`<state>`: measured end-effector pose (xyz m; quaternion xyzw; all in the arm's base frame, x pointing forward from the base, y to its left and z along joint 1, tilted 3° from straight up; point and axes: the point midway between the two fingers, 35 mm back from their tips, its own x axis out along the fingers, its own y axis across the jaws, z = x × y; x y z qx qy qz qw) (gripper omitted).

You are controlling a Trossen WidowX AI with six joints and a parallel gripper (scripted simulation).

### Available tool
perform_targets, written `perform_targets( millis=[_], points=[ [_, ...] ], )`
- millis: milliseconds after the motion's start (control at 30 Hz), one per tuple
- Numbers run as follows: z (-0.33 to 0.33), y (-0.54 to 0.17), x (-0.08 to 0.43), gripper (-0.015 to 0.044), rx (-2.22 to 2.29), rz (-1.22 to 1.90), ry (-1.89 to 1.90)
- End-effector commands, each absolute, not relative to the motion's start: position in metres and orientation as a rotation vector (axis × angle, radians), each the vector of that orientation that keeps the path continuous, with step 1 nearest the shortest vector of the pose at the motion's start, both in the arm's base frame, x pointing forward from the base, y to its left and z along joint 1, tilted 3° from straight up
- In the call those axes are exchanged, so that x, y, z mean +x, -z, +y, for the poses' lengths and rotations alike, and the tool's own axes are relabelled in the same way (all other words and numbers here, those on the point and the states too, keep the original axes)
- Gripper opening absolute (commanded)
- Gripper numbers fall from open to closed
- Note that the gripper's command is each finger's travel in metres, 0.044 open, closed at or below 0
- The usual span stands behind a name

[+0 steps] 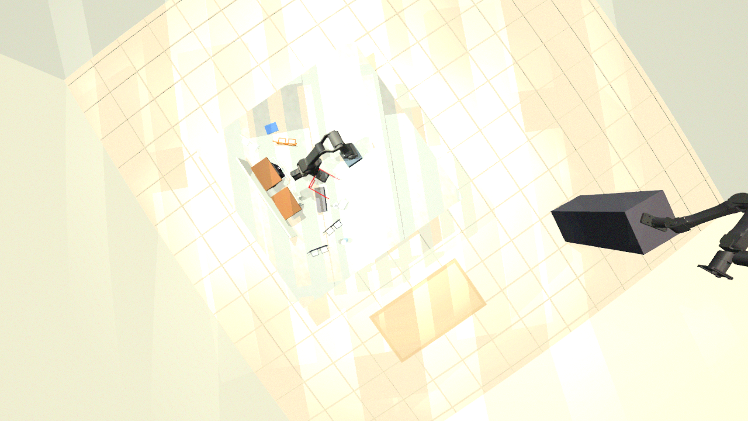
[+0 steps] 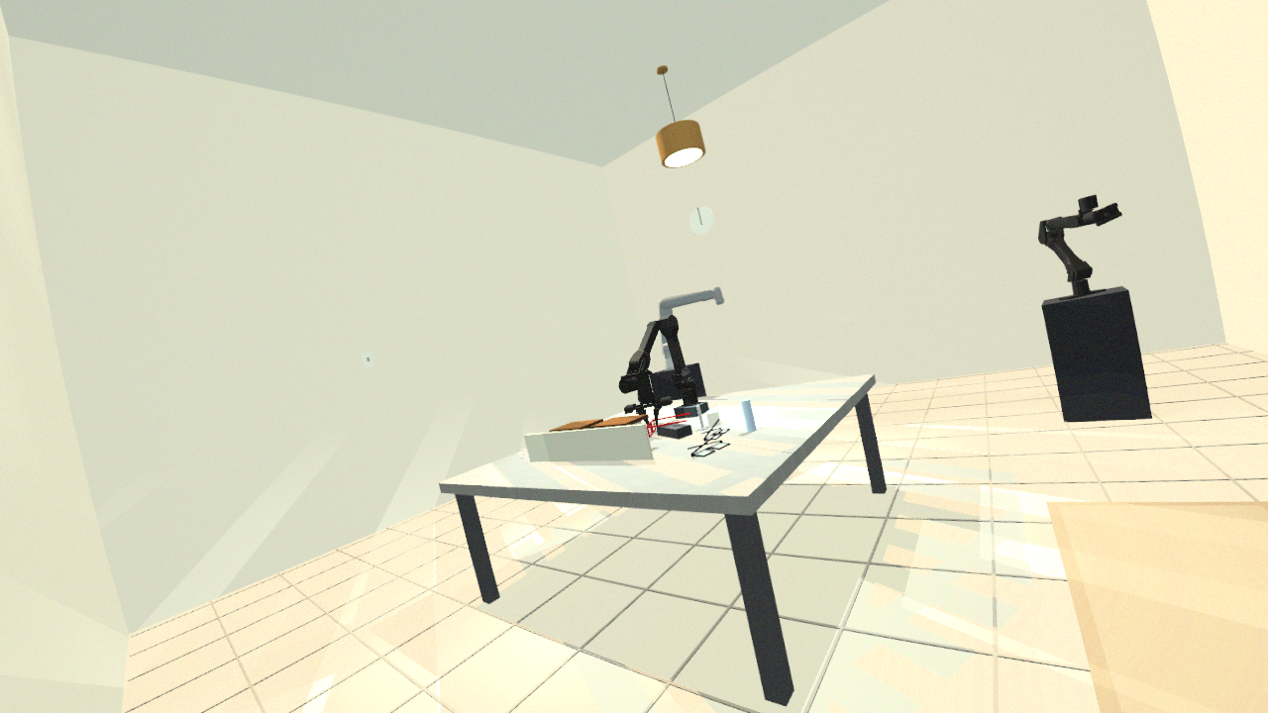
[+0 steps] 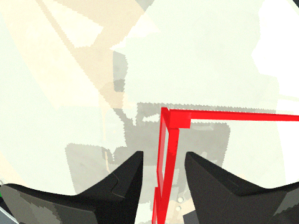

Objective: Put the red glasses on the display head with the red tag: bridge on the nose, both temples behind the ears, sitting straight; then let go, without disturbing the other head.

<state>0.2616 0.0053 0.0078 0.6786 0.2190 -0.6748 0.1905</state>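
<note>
The red glasses (image 2: 650, 429) (image 3: 172, 155) lie beside a dark grey block, with both temples pointing away from the brown panels. My gripper (image 3: 164, 158) (image 2: 651, 420) is partly open. In the wrist view its fingers are on either side of the glasses' front frame, with gaps visible on both sides. In the top view the arm hides the fingertips. A bit of green (image 3: 0, 191) shows at the left edge of the wrist view. A dark shape (image 1: 279, 169) is beside the upper brown panel. The head with the red tag cannot be made out.
Two brown panels (image 1: 266, 173) (image 1: 286, 203) lie behind a low pale wall (image 2: 589, 445). The dark grey block (image 1: 321, 200) (image 2: 676, 432) is beside the glasses. Two dark glasses (image 1: 332, 226) (image 1: 318, 250), orange glasses (image 1: 284, 141), a blue square (image 1: 271, 128) and a light blue cylinder (image 2: 748, 416) are also on the table.
</note>
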Motion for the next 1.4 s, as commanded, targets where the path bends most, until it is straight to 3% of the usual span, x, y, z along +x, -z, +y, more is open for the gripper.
perform_targets(
  millis=[0, 133, 500, 1067, 1367],
  points=[
    [0.005, -0.008, 0.262, 0.0087, 1.907, 0.615, 1.895],
    [0.005, -0.008, 0.262, 0.0000, 1.907, 0.615, 1.895],
    [0.005, -0.011, 0.262, 0.0000, 1.907, 0.615, 1.895],
    [0.001, -0.103, 0.265, 0.0000, 1.905, 0.609, 1.900],
    [-0.003, -0.108, 0.263, 0.0000, 1.942, 0.597, 1.930]
  ],
)
